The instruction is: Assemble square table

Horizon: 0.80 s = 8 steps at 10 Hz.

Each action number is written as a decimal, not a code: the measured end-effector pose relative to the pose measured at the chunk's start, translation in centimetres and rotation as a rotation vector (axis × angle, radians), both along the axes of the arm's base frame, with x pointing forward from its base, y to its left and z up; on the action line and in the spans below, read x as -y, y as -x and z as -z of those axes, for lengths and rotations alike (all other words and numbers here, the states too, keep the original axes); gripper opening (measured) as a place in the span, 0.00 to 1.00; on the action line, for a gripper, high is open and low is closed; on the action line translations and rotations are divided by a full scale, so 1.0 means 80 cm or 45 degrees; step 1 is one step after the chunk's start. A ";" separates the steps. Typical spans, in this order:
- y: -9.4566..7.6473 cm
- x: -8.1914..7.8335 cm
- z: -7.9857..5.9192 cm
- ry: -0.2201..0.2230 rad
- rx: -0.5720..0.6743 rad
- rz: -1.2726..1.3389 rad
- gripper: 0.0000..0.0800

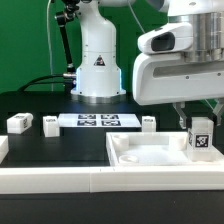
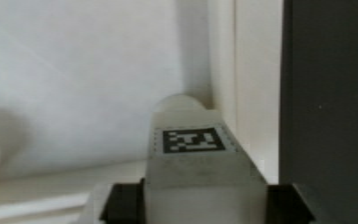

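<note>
The arm (image 1: pixel 97 60) stands at twelve o'clock in the exterior view, with its white head hanging at two o'clock. The square top (image 1: pixel 150 158), white with a raised rim, lies on the black surface (image 1: pixel 40 145) at five o'clock. The marker board (image 1: pixel 97 121) lies flat at the centre. At four o'clock the gripper (image 1: pixel 199 128) clamps an upright tagged leg (image 1: pixel 200 141) over the top's near corner. In the wrist view the leg fills the gap between the dark pads (image 2: pixel 131 200). Loose legs (image 1: pixel 18 123) lie at nine o'clock, with one more (image 1: pixel 148 122) just beside the board's three o'clock end.
</note>
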<state>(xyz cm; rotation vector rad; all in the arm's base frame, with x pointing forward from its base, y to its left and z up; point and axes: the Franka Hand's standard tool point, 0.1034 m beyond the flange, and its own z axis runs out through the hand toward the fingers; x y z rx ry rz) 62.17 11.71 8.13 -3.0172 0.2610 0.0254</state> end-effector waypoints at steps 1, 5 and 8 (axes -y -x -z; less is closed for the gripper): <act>-0.001 0.003 0.000 -0.002 0.005 0.084 0.36; -0.001 0.016 0.001 0.003 -0.019 0.486 0.36; -0.001 0.025 0.001 0.019 -0.032 0.612 0.37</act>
